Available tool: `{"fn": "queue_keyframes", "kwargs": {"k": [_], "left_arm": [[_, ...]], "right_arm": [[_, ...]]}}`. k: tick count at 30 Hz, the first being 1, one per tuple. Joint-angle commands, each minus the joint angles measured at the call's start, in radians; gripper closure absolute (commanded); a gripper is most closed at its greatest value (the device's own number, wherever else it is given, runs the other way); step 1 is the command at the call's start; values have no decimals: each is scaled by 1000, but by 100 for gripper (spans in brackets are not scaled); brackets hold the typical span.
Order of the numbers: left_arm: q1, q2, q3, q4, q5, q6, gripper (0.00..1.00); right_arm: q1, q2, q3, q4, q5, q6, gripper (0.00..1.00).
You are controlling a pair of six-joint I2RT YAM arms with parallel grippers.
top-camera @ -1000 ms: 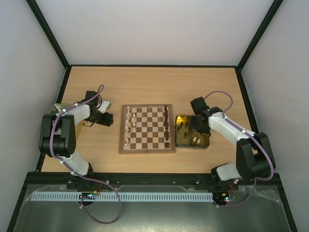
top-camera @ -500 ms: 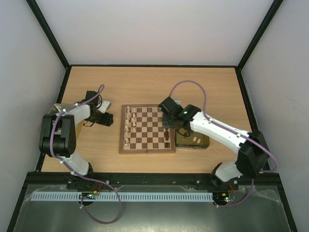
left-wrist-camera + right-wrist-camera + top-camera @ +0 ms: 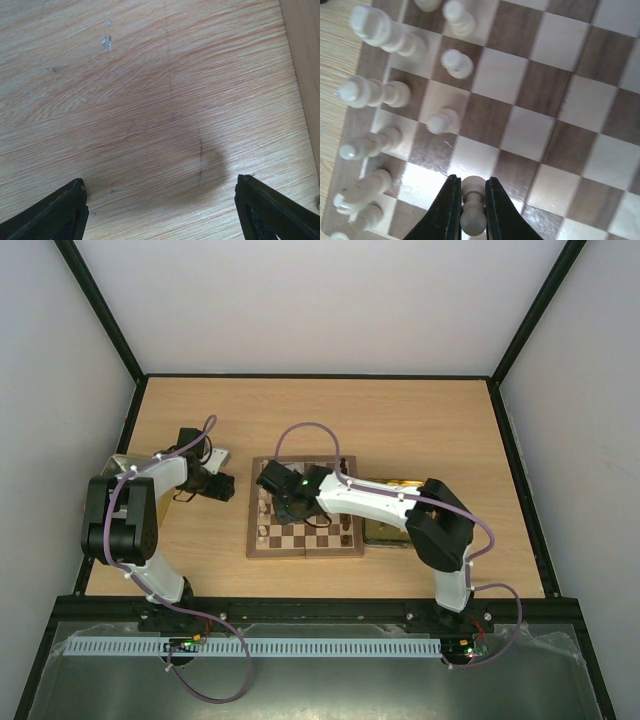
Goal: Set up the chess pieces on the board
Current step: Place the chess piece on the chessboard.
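Cream pawn (image 3: 472,209) upright, head uppermost

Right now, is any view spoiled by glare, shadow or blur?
Right wrist view: glare whitens board squares beside the right gripper and its cream pawn; top-left pieces look soft. Left wrist view: sharp grain, soft shadow on the table under the open left gripper. Top view: evenly lit.

From above, the right arm (image 3: 365,500) hides the middle of the board (image 3: 300,540) and most of the gold tray (image 3: 384,531). The fingers (image 3: 55,212) of the left claw (image 3: 160,179) run off the bottom edge.
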Motion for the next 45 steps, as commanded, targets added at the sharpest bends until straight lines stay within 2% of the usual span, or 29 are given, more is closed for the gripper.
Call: {"fn": "queue_keyframes", "kwargs": {"k": [1,23,36,45], "left_arm": [[2,1,-14,-10,0,4,20],[5,-7,-13,-14,10,6,20],[7,-8,-11,-14,16,7,20],[13,-13,-16,-11,18,9,20]], "right_arm": [[17,68,87,-5,-21,-30,92],[40,191,198,-24,-46,-55,91],[43,189,175,-25,-59,-54,91],[46,200,179,-25,-61,-54,86]]}}
